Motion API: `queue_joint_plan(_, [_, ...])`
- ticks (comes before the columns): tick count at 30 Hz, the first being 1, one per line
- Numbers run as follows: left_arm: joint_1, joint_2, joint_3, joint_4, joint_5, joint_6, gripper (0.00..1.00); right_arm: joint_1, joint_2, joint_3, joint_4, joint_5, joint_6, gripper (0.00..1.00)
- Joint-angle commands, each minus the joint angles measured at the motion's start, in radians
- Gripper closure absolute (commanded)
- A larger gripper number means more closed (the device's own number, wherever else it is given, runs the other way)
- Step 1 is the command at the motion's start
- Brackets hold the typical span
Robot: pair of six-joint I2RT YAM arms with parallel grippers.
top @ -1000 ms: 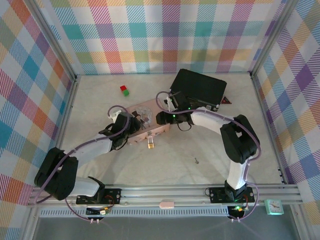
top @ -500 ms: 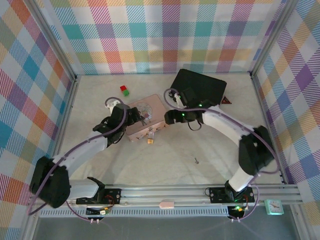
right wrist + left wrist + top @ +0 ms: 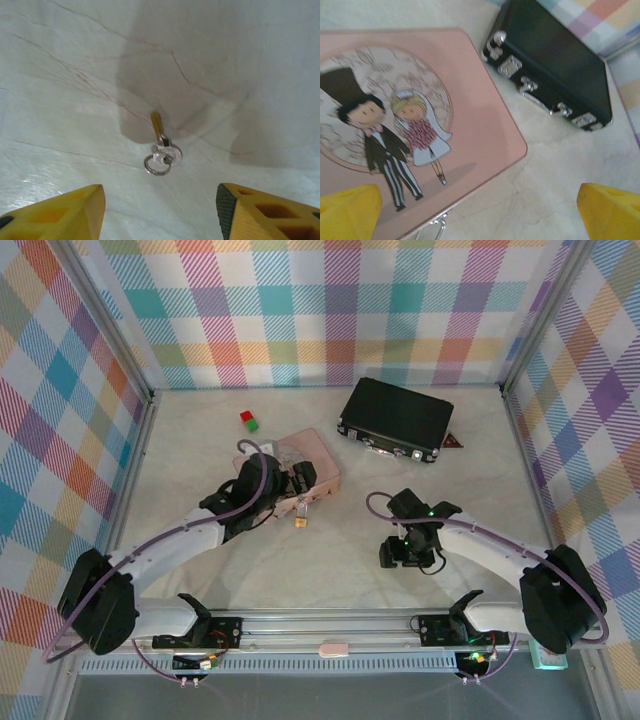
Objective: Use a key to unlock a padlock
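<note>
Evidently the open right gripper [image 3: 159, 196] is lining up over the key [image 3: 161, 151], right of the pink box [image 3: 321, 464]. The left gripper [image 3: 298, 480] is hovering open above it.

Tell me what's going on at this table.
Two robot arms are working on unlocking a padlock. The right arm hovers over the key, which lies flat on the table. Its jaws are open on either side of the key and not yet gripping it. The left arm hangs over the pink box, jaws open too. The padlock hangs at that box's near edge, untouched.
</note>
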Motion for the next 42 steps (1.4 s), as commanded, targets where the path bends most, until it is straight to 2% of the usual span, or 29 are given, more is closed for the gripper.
queue_joint_plan(1, [-0.017, 0.031, 0.046, 0.036, 0.024, -0.019, 0.01, 0.004, -0.006, -0.022, 0.061, -0.032, 0.079, 0.42])
queue_joint_plan(14, [-0.022, 0.006, 0.005, 0.028, -0.033, -0.033, 0.01, 0.004, 0.084, -0.051, 0.12, -0.008, 0.202, 0.66])
queue_joint_plan(19, [-0.022, 0.0, 0.001, 0.027, -0.054, -0.032, 0.0, 0.004, 0.078, -0.05, 0.109, 0.006, 0.206, 0.85])
queue_joint_plan(24, [-0.023, -0.004, 0.001, 0.027, -0.048, -0.035, 0.0, 0.004, 0.073, -0.022, 0.097, 0.015, 0.161, 1.0])
queue_joint_plan(30, [-0.023, -0.016, -0.017, 0.074, -0.004, -0.085, 0.01, 0.001, 0.073, 0.071, 0.065, 0.02, -0.017, 1.0])
queue_joint_plan(34, [-0.03, -0.013, -0.032, 0.15, 0.079, -0.147, 0.02, -0.003, 0.075, 0.18, 0.051, -0.006, -0.139, 1.0])
queue_joint_plan(39, [-0.053, 0.012, -0.037, 0.251, 0.154, -0.214, 0.05, -0.019, 0.096, 0.31, 0.053, -0.048, -0.194, 1.0])
queue_joint_plan(42, [-0.068, 0.044, -0.041, 0.339, 0.198, -0.242, 0.13, -0.022, 0.095, 0.366, 0.091, -0.075, -0.202, 1.0])
